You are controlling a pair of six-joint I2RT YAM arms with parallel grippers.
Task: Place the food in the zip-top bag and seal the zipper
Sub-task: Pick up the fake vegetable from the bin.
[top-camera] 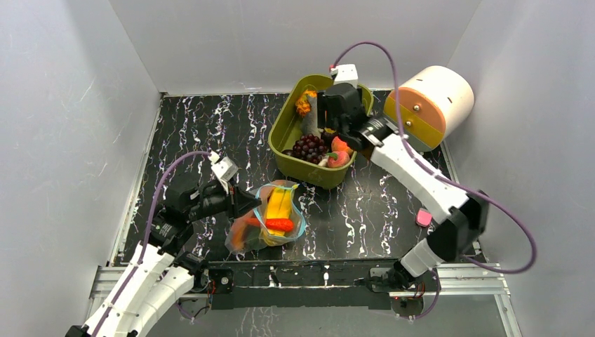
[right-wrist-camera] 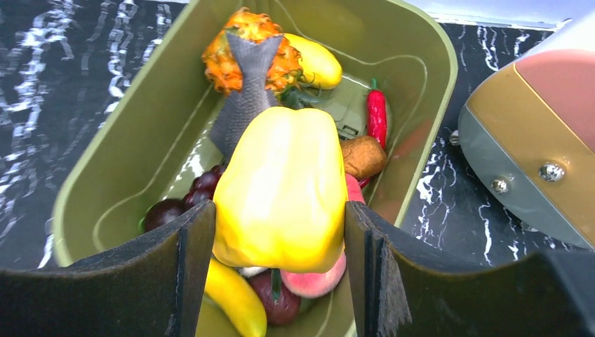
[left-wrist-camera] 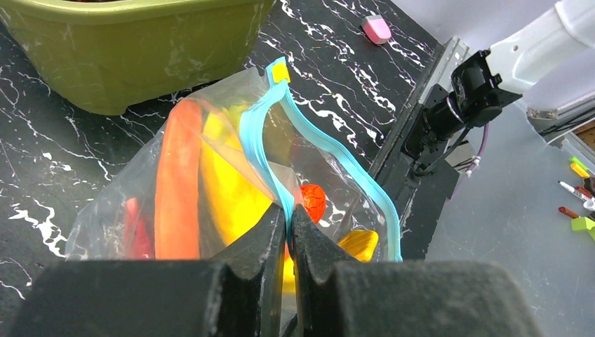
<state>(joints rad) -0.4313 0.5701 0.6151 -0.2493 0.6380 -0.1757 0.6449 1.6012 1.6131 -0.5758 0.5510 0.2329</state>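
Observation:
The clear zip-top bag (top-camera: 270,219) lies near the table's front, mouth open, with yellow, orange and red toy foods (left-wrist-camera: 175,189) inside. My left gripper (left-wrist-camera: 289,217) is shut on its teal-blue zipper strip (left-wrist-camera: 256,133), holding the near rim up. My right gripper (right-wrist-camera: 279,232) hangs over the olive-green tub (top-camera: 289,123), shut on a yellow toy pepper (right-wrist-camera: 284,186). Below it in the tub lie a pineapple (right-wrist-camera: 247,42), a grey fish (right-wrist-camera: 245,84), a red chilli (right-wrist-camera: 377,116), grapes, a banana and a peach.
A round cream, orange and grey device (top-camera: 429,105) stands at the back right beside the tub. A small pink object (top-camera: 423,217) lies on the table at the right. White walls enclose the table. A metal rail (top-camera: 316,270) runs along the front edge.

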